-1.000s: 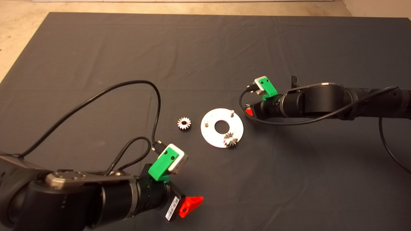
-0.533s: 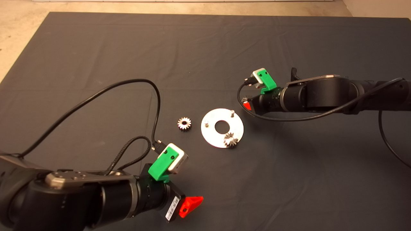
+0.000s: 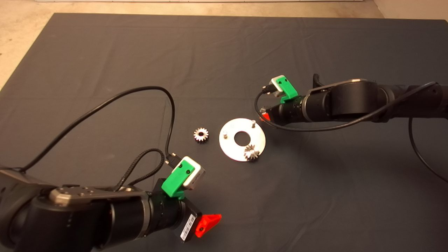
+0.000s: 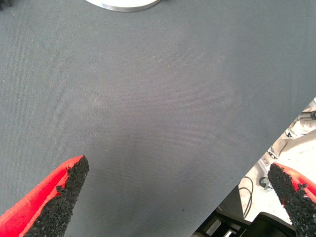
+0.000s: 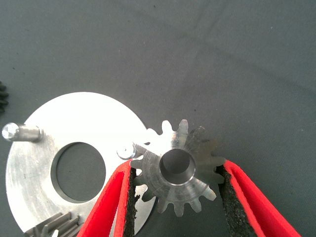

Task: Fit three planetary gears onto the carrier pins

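The right gripper [image 5: 175,197] is pinching one of the planetary gears [image 5: 177,170] by its teeth, one pad on each side, hovering just off the far rim of the carrier disc [image 3: 242,139]. The gear is held flat, its bore axis pointing straight down, and its centre hole sits just beside the nearest bare pin [image 5: 126,150], not over it yet. The risk I see: if the hole isn't centred when it comes down, the gear will land on the pin top or tilt and jam, or slip in that thin pinch across the teeth. On the disc, one gear [image 3: 251,153] is already seated on the near pin, and another pin [image 3: 225,133] stands bare on the side away from the right gripper. The third gear [image 3: 201,134] lies flat on the mat [image 3: 105,52], just beyond that side of the disc. The left gripper [image 3: 206,224] is parked well short of the disc, fingers spread wide over bare mat, holding nothing.
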You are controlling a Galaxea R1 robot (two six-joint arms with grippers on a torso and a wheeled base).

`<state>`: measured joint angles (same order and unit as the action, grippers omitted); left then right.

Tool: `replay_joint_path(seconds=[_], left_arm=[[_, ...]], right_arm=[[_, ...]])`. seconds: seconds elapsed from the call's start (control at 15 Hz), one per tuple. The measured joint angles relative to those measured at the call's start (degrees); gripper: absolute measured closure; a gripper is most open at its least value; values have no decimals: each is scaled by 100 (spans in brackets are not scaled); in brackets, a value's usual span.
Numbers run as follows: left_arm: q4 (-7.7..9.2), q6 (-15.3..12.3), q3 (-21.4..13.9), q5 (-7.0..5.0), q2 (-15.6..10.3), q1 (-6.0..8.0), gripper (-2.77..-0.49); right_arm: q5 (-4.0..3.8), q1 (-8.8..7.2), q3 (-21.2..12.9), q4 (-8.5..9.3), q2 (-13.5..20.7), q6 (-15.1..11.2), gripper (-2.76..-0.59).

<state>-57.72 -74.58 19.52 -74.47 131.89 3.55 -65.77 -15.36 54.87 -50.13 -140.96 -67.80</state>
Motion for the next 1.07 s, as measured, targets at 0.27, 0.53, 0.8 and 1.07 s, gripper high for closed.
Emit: replay_joint_path(seconds=[0.27, 0.53, 0.8, 1.07], left_arm=[[-1, -2, 0, 2, 0, 0, -264], [1, -4, 0, 0, 0, 15, -264], [1, -15, 0, 0, 0, 17, -264], [-1, -15, 0, 0, 0, 17, -264]], right_arm=[[-2, -5, 0, 37, -93, 0, -100], [4, -5, -2, 195, -196, -2, -100], [-5, -5, -5, 197, -207, -6, -100], [-18, -5, -7, 200, -243, -16, -100]])
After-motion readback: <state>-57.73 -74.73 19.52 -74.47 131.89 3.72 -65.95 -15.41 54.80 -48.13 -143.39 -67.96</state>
